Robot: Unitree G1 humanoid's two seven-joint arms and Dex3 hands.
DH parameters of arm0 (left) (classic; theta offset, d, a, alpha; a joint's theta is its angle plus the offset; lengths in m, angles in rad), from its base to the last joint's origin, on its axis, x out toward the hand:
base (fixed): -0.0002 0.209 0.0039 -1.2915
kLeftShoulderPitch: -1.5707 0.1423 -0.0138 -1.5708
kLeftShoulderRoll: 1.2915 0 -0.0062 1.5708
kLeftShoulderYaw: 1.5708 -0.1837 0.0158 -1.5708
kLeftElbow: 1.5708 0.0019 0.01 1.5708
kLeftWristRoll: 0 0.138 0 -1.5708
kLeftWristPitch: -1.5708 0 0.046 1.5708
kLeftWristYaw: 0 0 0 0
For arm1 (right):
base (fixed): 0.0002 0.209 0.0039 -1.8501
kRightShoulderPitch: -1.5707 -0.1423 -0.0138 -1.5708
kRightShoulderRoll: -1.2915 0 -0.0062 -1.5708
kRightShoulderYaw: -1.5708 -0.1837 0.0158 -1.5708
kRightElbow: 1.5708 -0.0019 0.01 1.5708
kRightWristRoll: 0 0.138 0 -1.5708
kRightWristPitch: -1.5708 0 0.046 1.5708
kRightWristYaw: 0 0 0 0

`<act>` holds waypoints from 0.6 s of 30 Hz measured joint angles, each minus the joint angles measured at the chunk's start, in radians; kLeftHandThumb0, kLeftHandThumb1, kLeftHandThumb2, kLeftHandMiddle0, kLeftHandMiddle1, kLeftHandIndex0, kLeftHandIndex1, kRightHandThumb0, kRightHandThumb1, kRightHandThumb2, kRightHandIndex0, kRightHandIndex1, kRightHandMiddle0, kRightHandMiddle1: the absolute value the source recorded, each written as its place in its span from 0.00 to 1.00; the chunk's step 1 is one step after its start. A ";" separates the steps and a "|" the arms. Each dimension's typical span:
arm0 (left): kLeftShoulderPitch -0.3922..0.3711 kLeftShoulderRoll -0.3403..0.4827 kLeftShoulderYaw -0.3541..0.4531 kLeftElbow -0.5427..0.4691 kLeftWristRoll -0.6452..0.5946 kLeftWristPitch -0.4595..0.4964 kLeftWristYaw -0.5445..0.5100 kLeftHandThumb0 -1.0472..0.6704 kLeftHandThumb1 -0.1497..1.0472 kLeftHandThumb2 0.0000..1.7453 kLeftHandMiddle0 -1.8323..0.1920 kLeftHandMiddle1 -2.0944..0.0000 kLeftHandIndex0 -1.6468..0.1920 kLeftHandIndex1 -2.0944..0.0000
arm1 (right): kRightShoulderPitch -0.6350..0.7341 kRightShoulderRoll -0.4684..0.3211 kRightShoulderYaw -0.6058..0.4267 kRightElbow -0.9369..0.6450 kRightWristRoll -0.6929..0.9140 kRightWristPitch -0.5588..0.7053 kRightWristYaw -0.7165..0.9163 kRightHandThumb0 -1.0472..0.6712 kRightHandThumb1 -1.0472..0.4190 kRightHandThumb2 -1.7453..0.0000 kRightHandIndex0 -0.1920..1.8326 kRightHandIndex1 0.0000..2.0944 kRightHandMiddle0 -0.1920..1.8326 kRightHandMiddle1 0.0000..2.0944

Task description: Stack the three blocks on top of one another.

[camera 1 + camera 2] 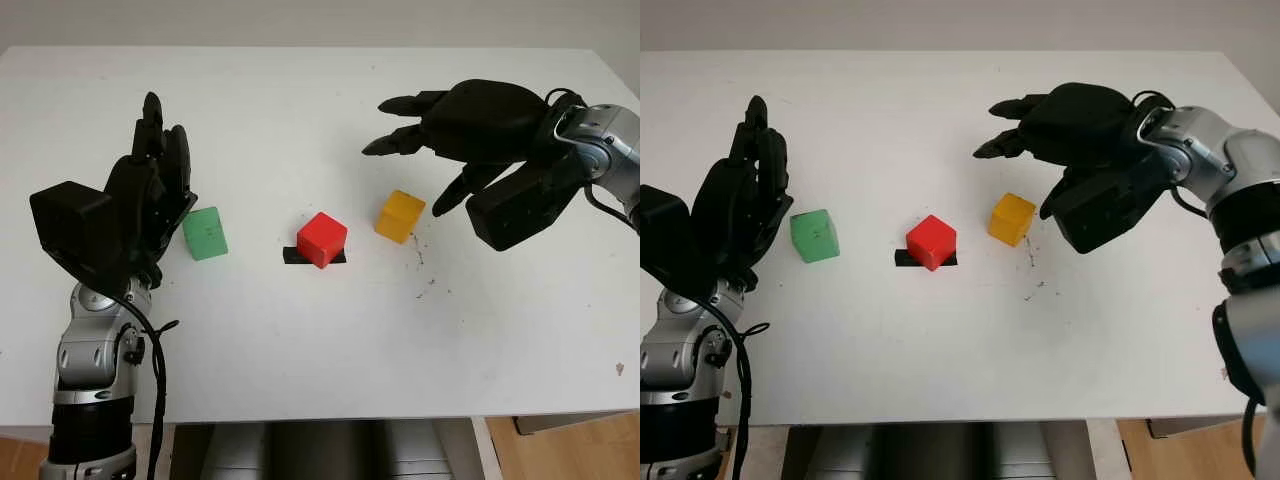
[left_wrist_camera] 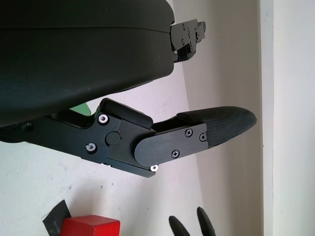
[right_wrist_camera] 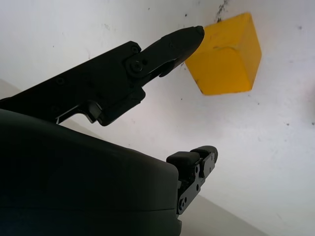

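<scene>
White table carries three separate blocks in a row: green block beside the open, empty left hand, red block on black tape, and yellow block beneath the open, empty right hand.

On your white desk sit a green block, a red block on black tape, and a yellow block. Your right hand hovers open above the yellow block; your left hand is open beside the green one.
</scene>
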 measured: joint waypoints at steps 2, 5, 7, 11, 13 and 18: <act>0.000 0.002 0.000 0.000 0.000 0.000 0.000 0.13 1.00 0.38 1.00 1.00 1.00 1.00 | 0.015 0.000 0.000 -0.004 -0.005 0.010 -0.008 0.29 0.18 0.97 0.16 0.03 0.30 0.03; 0.000 0.002 0.000 0.000 0.000 0.000 0.000 0.13 1.00 0.38 1.00 1.00 1.00 1.00 | 0.050 0.002 0.001 -0.006 -0.014 0.017 -0.060 0.31 0.18 0.97 0.17 0.03 0.32 0.04; 0.000 0.003 0.000 0.000 0.000 0.000 0.000 0.13 1.00 0.38 1.00 1.00 1.00 1.00 | 0.074 0.010 0.001 -0.005 -0.018 0.017 -0.091 0.33 0.18 0.97 0.16 0.03 0.32 0.04; 0.000 0.003 0.000 0.000 -0.001 0.000 -0.002 0.13 1.00 0.38 1.00 1.00 1.00 1.00 | 0.101 0.019 0.012 0.012 -0.041 0.017 -0.142 0.32 0.18 0.97 0.17 0.03 0.33 0.04; 0.000 0.004 0.001 0.000 -0.001 0.000 -0.002 0.13 1.00 0.38 1.00 1.00 1.00 1.00 | 0.104 0.021 0.024 0.030 -0.055 0.016 -0.177 0.32 0.18 0.97 0.17 0.03 0.34 0.04; 0.000 0.004 0.000 0.000 0.000 0.000 -0.001 0.13 1.00 0.38 1.00 1.00 1.00 1.00 | 0.104 0.030 0.044 0.068 -0.074 0.015 -0.215 0.32 0.19 0.97 0.18 0.03 0.37 0.05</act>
